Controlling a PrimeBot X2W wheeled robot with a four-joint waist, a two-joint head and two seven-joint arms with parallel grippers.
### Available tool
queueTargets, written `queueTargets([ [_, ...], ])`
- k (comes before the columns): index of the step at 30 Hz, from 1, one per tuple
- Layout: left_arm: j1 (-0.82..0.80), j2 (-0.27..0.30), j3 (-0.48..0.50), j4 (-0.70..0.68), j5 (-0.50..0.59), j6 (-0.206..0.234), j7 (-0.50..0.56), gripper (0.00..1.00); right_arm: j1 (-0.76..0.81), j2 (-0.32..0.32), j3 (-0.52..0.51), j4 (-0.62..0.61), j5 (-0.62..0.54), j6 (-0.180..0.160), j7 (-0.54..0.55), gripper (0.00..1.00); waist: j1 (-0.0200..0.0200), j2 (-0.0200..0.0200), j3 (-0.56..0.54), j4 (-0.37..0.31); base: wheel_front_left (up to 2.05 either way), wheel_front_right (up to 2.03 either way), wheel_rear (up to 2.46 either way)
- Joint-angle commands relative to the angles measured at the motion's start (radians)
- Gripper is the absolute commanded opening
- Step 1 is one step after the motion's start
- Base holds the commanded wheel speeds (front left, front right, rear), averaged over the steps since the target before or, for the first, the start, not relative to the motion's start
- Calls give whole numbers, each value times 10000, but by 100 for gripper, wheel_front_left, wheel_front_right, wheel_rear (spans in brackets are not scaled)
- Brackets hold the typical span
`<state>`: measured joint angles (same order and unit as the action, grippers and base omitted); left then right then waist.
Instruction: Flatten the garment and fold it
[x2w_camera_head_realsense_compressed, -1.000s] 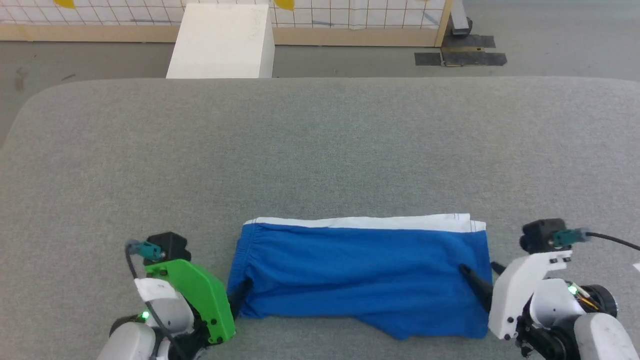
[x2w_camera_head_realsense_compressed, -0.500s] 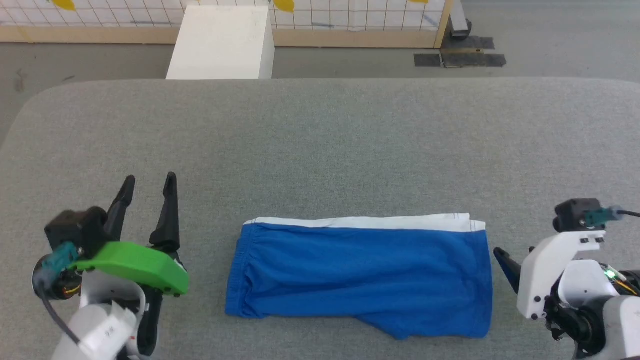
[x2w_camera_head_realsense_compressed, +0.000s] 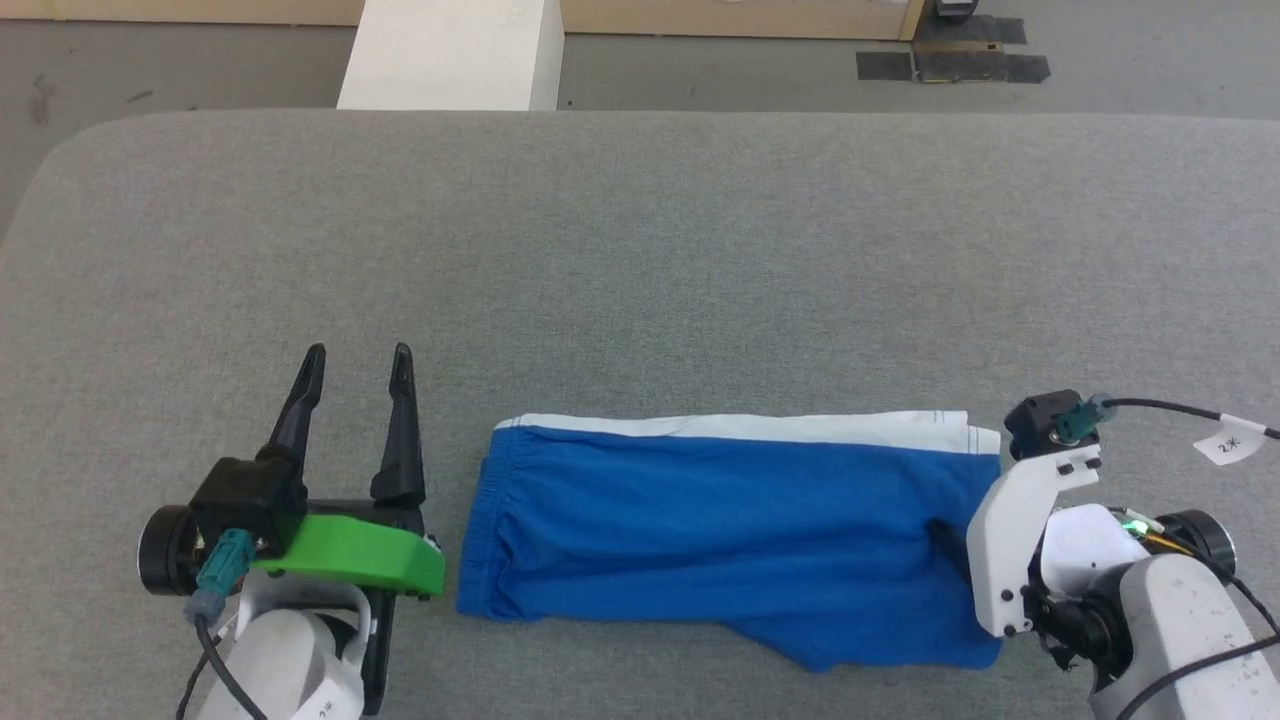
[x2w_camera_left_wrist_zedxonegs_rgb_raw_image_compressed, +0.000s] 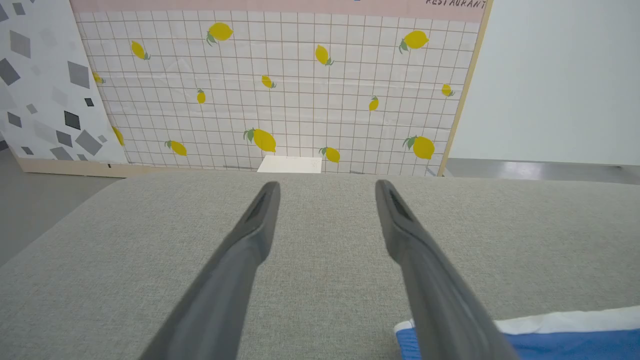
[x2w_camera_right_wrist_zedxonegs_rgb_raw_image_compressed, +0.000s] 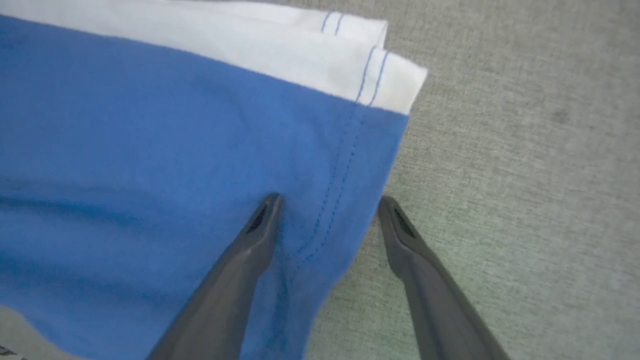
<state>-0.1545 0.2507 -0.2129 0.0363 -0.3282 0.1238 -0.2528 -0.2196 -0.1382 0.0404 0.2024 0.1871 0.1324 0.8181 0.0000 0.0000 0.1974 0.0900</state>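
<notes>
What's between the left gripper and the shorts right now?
Nothing but bare grey table cover; the head view shows the left gripper apart from the shorts.

Garment (x2w_camera_head_realsense_compressed: 720, 530) lies right of the left gripper (x2w_camera_head_realsense_compressed: 358, 352).

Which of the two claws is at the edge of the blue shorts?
The right claw: its open fingers straddle the hem of the shorts. The left claw is over the bare grey surface.
</notes>
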Motion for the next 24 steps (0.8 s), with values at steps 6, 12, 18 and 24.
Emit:
queueTargets([
  [6, -111, -174, 250, -29, 382, -156, -86, 100, -106, -320, 88, 628, 326, -17, -174, 0, 0, 0, 8, 57, 0, 0, 0],
  [12, -44, -246, 529, -35, 522, -350, -88, 100, -90, -1004, -787, 593, 218, -17, -319, 0, 0, 0, -187, 19, 0, 0, 0],
  [18, 112, -308, 784, -35, 587, -438, -88, 100, -56, -2036, -1923, 866, -248, -17, -27, 0, 0, 0, -348, -85, 0, 0, 0],
  [24, 296, -391, 864, 14, 645, -498, -89, 100, -50, -2277, -1989, 636, -506, -17, 3, 0, 0, 0, -540, -63, 0, 0, 0],
])
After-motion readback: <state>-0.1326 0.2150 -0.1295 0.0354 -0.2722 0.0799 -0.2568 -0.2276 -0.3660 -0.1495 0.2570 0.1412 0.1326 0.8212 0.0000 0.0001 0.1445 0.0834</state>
